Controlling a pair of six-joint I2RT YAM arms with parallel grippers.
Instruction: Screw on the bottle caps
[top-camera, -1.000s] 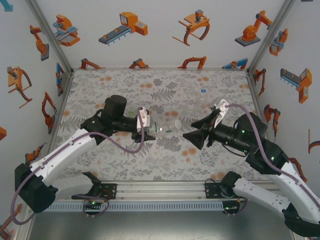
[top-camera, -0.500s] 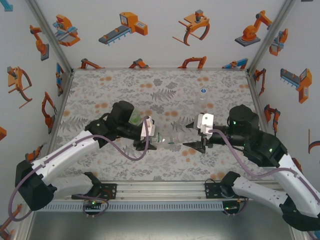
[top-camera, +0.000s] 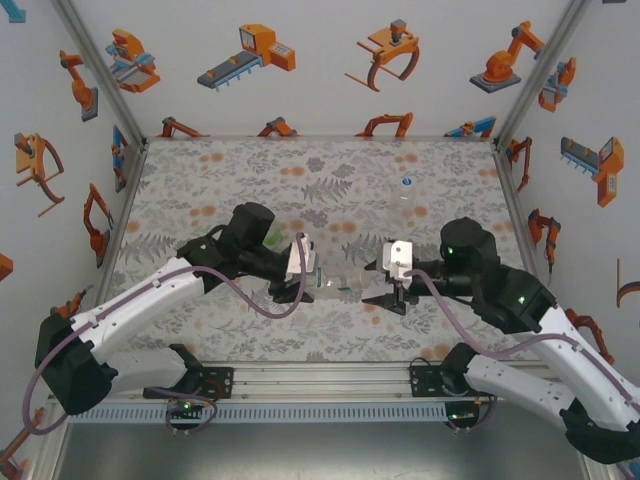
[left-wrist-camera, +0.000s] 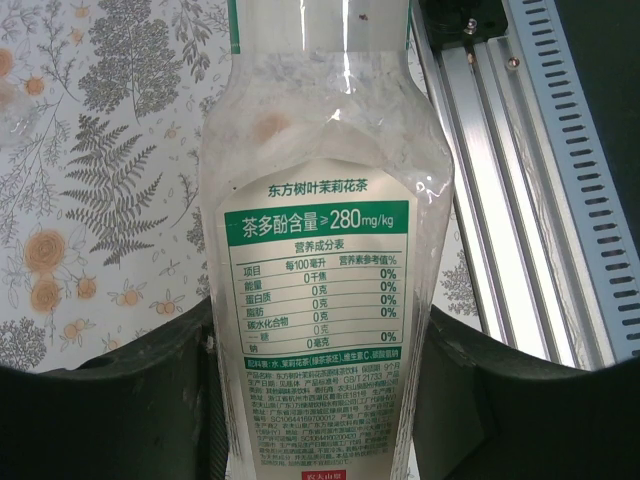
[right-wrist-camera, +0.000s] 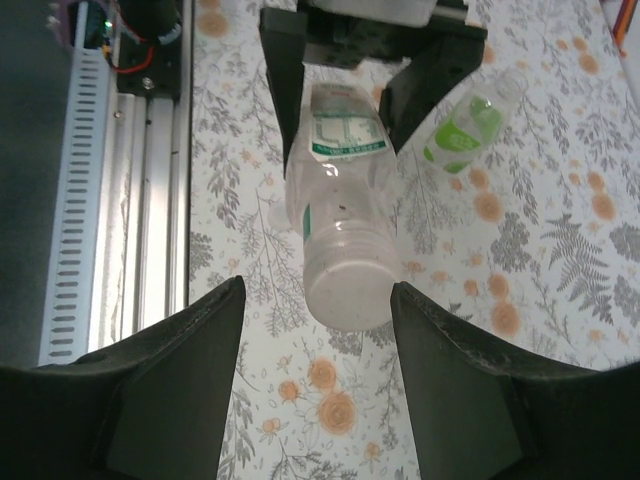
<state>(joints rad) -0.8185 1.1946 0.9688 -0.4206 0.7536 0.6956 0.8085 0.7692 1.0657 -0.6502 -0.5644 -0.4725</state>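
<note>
Left hand (top-camera: 306, 285) clamps the green-and-white-labelled clear plastic bottle (left-wrist-camera: 325, 250) level, offering its neck to the right hand (right-wrist-camera: 318, 292), jaws apart, for capping.

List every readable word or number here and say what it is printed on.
On the labelled bottle, left wrist view:
"东方树叶茉莉花茶"
"茶多酚含量≥280mg/kg"
"营养成分表"
"每100毫升", above rows reading "0克" and "0%"
The fine print beneath the table is too small to read.
The label on the green bottle is too blurred to read.
</note>
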